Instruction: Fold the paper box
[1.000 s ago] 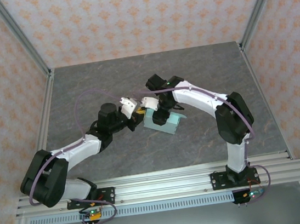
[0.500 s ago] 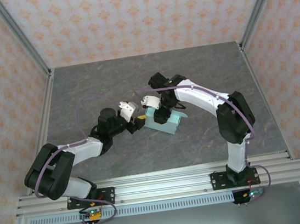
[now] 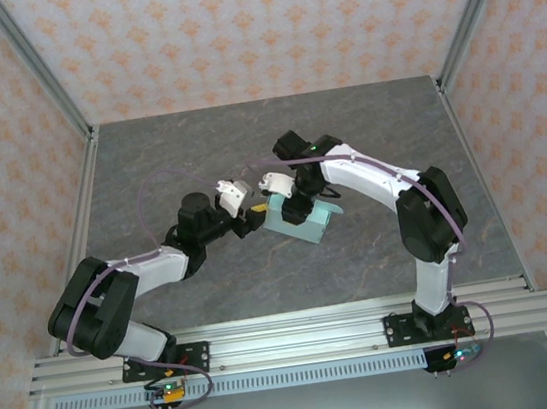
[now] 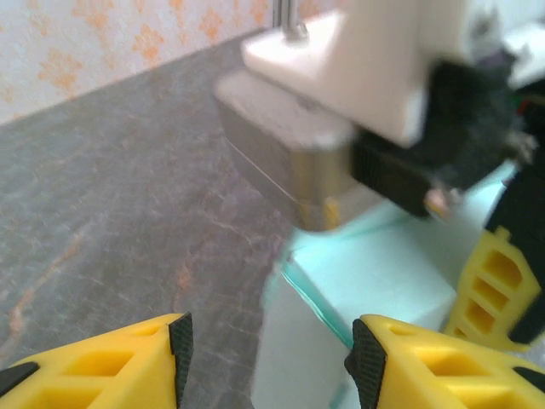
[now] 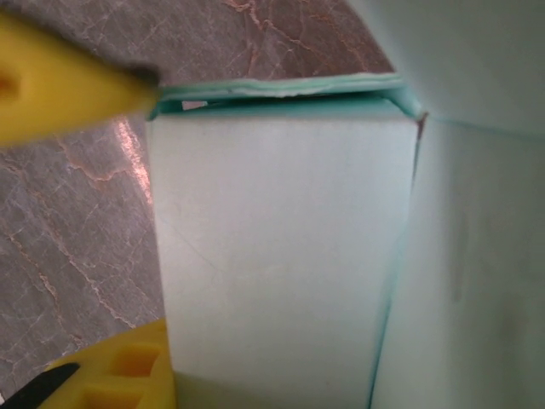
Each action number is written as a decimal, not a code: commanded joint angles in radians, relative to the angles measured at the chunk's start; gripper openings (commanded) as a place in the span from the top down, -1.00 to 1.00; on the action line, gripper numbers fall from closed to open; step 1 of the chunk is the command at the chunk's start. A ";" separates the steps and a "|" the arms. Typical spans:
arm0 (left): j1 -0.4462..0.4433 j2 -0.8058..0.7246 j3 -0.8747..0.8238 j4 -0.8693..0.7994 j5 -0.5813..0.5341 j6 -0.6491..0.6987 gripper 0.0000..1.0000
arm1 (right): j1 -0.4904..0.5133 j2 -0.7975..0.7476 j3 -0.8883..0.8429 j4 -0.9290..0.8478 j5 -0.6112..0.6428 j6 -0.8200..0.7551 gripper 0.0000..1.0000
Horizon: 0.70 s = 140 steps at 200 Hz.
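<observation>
Grey marbled table, patterned walls

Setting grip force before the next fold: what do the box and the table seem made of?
The box looks like thin pale mint card, matte: thin cut edges, sharp creases between panels. The table looks like grey marble-patterned laminate or sheet, slightly glossy, with veins and soft glare; real stone cannot be ruled out.

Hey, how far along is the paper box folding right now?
Done: the paper box is a raised shape with upright walls, no flat sheet. In hand: the right claw sits on its top, and the open left claw faces its corner. Left: the top edge shows a gap in the right wrist view, so closing likely remains.
</observation>
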 commanded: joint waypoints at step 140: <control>0.049 0.072 0.080 0.093 0.205 -0.015 0.75 | 0.014 0.002 0.003 -0.018 -0.046 0.019 0.31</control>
